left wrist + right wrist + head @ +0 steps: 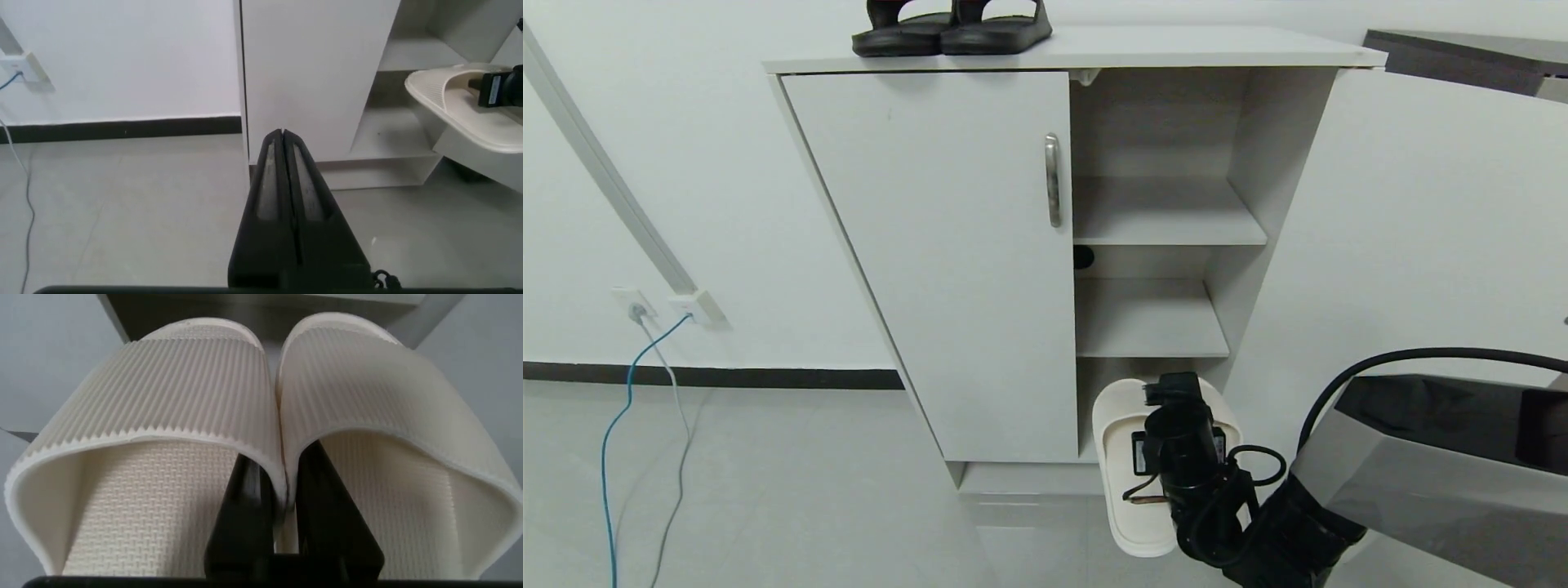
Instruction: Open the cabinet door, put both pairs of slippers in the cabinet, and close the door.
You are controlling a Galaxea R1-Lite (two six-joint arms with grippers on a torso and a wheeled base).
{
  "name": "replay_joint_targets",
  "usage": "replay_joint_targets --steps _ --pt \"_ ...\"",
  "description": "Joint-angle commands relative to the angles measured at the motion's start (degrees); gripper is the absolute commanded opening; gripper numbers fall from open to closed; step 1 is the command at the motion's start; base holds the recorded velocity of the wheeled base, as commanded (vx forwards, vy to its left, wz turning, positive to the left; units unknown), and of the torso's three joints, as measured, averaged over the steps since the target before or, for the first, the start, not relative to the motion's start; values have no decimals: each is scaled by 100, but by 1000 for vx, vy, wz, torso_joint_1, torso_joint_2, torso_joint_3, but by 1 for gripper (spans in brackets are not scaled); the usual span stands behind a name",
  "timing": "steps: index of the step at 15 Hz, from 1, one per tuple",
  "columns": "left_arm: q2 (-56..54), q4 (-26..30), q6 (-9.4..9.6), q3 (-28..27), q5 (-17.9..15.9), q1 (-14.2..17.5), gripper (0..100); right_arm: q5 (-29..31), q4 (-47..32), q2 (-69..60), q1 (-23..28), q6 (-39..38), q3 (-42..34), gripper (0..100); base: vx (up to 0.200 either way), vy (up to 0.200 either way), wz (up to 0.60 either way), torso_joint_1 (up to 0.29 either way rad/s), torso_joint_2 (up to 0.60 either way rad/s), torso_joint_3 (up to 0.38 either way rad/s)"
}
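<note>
A pair of cream slippers hangs side by side in front of the white cabinet's bottom compartment, toes toward it. My right gripper is shut on the two inner straps of the cream slippers. The cabinet's right door stands swung open; the left door is closed, with a metal handle. Two bare shelves show inside. A pair of black slippers rests on the cabinet top. My left gripper is shut on nothing, low over the floor, facing the closed door.
A wall socket with a blue cable and a grey cable trailing onto the floor is at the left. A dark grey tabletop stands behind the open door. Bare tiled floor lies in front of the closed door.
</note>
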State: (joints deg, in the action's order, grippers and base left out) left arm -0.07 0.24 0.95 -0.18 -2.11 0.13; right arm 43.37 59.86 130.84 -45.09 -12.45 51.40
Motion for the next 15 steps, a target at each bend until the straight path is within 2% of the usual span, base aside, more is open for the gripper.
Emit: replay_joint_targets --steps 1,4,5,8,13,15 --pt "7 2 2 1 0 4 0 13 140 29 36 155 2 0 0 0 0 7 7 -203" --pt "7 2 2 1 0 4 0 -22 1810 275 106 1095 -139 0 0 0 0 5 2 -203" --pt "7 2 -7 1 0 4 0 -40 2065 354 115 1245 -174 0 0 0 0 2 2 -188" --pt "7 2 -7 1 0 4 0 -40 2144 389 124 1271 -174 0 0 0 0 4 1 -134" --pt "7 2 -7 1 0 4 0 -31 2179 196 141 1297 -183 0 0 0 0 -1 0 -10" --pt "7 2 -7 1 0 4 0 -31 2188 143 150 1306 -183 0 200 0 0 10 5 -5"
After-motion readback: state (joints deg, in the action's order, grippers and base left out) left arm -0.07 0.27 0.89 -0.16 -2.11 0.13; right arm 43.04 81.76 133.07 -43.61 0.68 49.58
